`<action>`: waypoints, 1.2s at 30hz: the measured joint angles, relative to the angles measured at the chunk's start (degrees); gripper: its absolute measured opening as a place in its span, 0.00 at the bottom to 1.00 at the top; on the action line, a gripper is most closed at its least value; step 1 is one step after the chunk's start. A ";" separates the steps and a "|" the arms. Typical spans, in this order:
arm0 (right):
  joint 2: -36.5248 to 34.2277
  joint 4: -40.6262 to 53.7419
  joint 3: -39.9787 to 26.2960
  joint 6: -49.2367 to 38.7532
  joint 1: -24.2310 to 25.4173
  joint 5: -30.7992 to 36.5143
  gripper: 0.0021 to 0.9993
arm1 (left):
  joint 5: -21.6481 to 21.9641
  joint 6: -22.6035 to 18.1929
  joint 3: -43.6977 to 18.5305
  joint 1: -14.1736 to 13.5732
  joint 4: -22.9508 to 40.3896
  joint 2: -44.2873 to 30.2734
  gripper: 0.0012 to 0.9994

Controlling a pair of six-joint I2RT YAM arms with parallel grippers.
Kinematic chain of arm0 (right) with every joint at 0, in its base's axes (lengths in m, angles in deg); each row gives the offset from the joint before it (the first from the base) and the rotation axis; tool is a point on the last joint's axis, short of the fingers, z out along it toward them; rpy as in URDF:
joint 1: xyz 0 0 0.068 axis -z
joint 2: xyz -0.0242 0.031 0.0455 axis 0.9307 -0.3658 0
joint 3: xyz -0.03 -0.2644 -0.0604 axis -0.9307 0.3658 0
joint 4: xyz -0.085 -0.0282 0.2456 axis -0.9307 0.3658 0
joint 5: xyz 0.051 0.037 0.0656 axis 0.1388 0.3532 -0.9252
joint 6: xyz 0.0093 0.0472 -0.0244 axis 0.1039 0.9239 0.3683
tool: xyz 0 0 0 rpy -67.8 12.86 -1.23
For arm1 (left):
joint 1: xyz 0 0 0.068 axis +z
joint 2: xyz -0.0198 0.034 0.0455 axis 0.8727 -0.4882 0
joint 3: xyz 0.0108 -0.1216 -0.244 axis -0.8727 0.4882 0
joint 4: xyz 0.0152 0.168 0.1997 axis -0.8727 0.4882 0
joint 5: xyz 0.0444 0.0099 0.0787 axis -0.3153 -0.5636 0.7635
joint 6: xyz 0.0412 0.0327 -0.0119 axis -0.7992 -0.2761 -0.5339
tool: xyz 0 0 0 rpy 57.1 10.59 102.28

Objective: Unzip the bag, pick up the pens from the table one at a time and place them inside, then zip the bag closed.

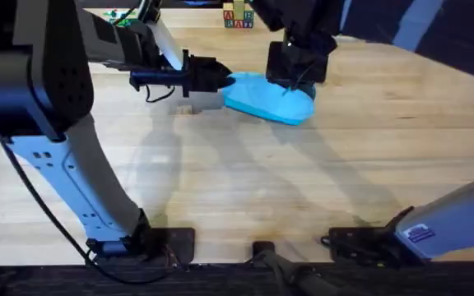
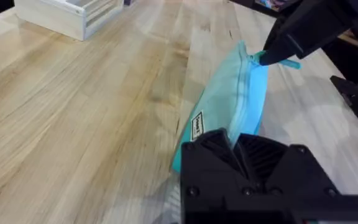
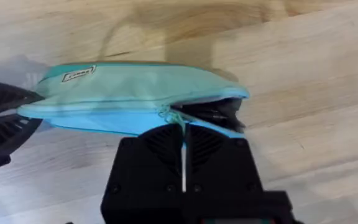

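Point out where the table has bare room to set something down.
The table is bare across the wide stretch between the bag and the arm bases, and to the right of the bag. It is crowded at the bag, with the left gripper and right gripper on its two ends.

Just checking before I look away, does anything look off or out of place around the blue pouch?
Nothing looks damaged or spilled. The bag is held up off the table, part unzipped at one end with dark contents showing in the gap. The left tool grips one end and the right tool is pinched at the zipper.
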 joint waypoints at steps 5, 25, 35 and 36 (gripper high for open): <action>0.00 1.61 -0.64 -2.63 3.58 -6.33 0.03 | -0.22 0.00 0.00 -0.22 0.00 0.00 0.04; 0.01 9.57 -0.92 -11.90 14.33 -12.42 0.03 | -0.64 0.00 0.00 -1.18 0.04 -0.01 0.04; 0.00 13.95 -1.05 -17.07 20.65 -13.01 0.03 | -0.19 0.00 0.00 -1.67 0.17 0.00 0.04; 0.00 13.91 -1.05 -17.40 21.60 -12.49 0.03 | -0.11 0.00 0.00 -1.56 0.17 0.00 0.04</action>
